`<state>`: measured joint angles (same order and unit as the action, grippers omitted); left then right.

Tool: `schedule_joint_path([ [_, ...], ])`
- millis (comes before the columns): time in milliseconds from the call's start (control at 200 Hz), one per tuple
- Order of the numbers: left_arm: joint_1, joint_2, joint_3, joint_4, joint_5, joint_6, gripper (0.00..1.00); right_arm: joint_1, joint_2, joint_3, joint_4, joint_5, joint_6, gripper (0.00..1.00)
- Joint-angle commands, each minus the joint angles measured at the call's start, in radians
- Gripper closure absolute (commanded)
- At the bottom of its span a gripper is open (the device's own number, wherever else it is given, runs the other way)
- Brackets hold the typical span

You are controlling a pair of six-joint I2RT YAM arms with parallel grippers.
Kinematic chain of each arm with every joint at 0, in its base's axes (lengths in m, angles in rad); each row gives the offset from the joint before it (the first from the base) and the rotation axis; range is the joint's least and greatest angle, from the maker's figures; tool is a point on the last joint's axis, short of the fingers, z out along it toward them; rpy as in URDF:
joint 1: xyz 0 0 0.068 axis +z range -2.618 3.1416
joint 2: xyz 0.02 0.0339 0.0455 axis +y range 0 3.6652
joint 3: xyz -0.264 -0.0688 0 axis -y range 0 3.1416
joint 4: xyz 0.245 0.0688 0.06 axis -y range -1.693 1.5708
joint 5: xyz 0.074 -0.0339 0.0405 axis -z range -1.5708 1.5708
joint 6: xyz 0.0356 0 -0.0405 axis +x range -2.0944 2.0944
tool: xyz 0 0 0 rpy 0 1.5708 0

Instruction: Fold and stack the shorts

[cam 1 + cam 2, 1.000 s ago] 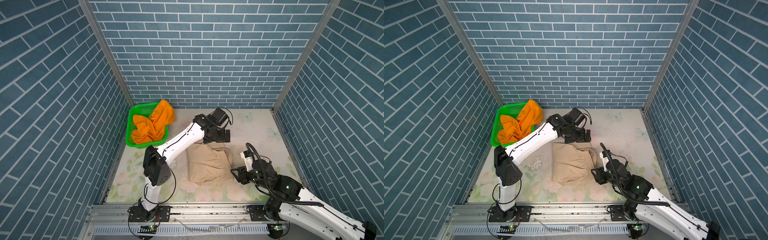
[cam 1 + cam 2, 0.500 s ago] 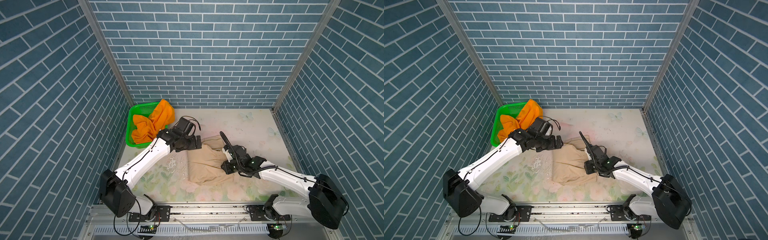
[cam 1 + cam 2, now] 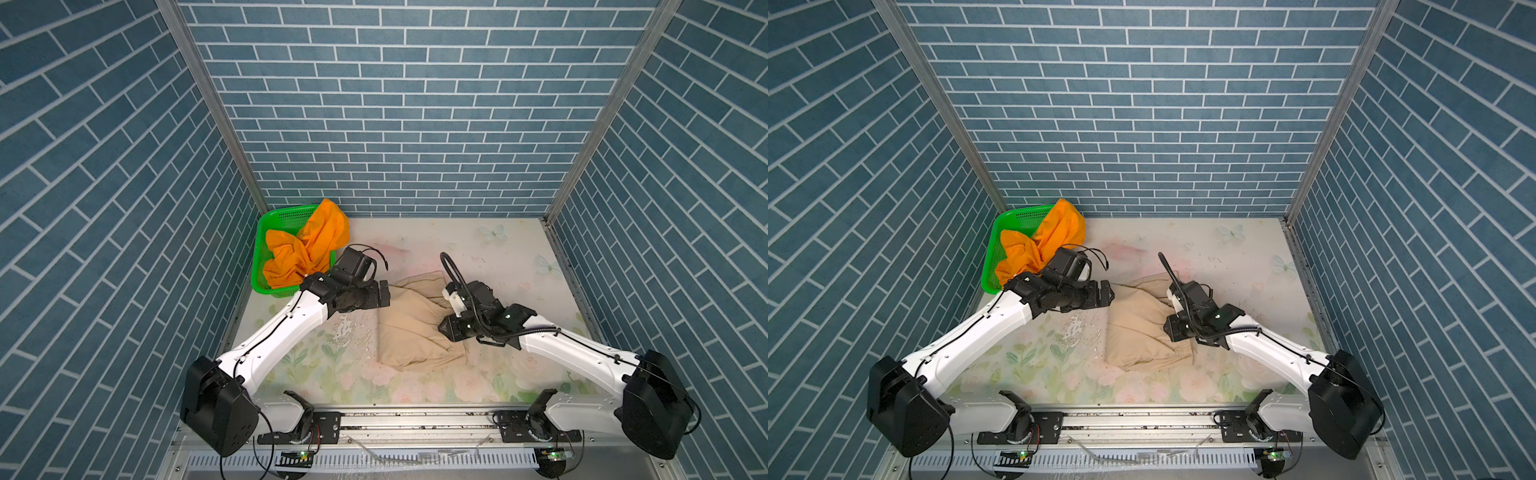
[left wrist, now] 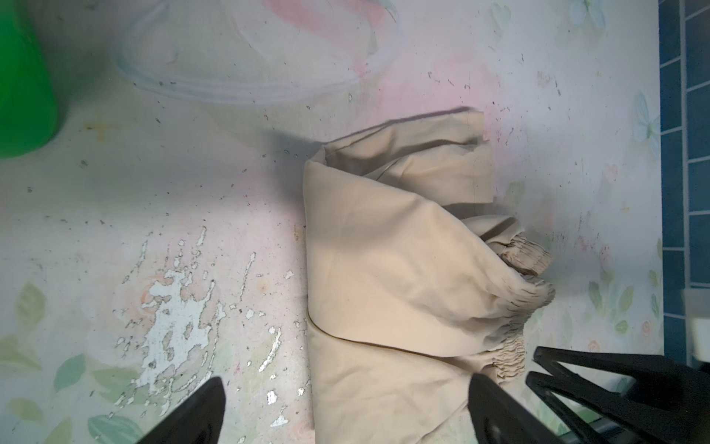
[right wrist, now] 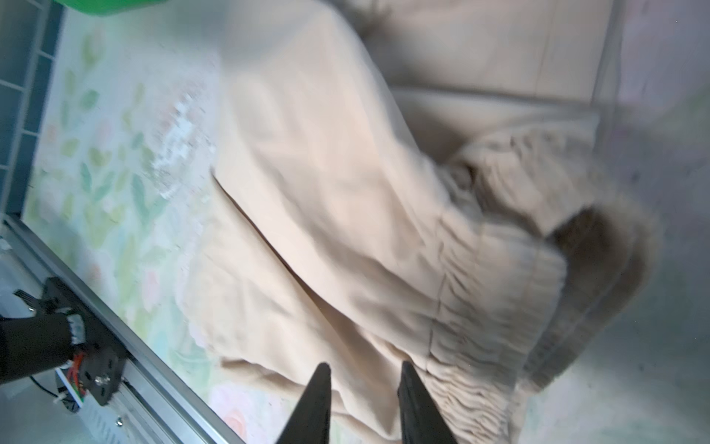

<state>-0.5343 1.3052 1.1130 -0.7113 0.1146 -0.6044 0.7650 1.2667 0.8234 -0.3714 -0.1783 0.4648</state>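
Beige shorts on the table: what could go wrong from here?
1. The beige shorts lie loosely folded with the waistband bunched. The right gripper, jaws narrow over that edge, might catch only one layer and pull the fold open.
2. The orange shorts spill over the basket rim right beside the left arm; a swing could snag them.

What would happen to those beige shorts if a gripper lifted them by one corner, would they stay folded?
Probably not. The beige shorts lie in soft, slumped folds, so they would likely droop and open up. The gathered waistband looks thicker, so that end may hang heavier. Pushed, the cloth would probably bunch rather than slide as one piece.
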Motion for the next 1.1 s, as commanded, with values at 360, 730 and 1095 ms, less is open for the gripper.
schedule_joint_path([
  [360,0.047,-0.084,-0.061,-0.016,0.0,0.047,0.0,-0.254,0.491,0.093,0.317,-0.249,-0.12,0.83],
  [730,0.15,-0.216,-0.053,-0.073,0.026,0.076,0.0,-0.134,0.242,0.22,-0.035,-0.06,-0.402,0.44],
  [1095,0.233,-0.307,-0.01,-0.203,0.026,0.136,0.0,0.248,0.246,0.224,-0.194,0.062,-0.616,0.19],
])
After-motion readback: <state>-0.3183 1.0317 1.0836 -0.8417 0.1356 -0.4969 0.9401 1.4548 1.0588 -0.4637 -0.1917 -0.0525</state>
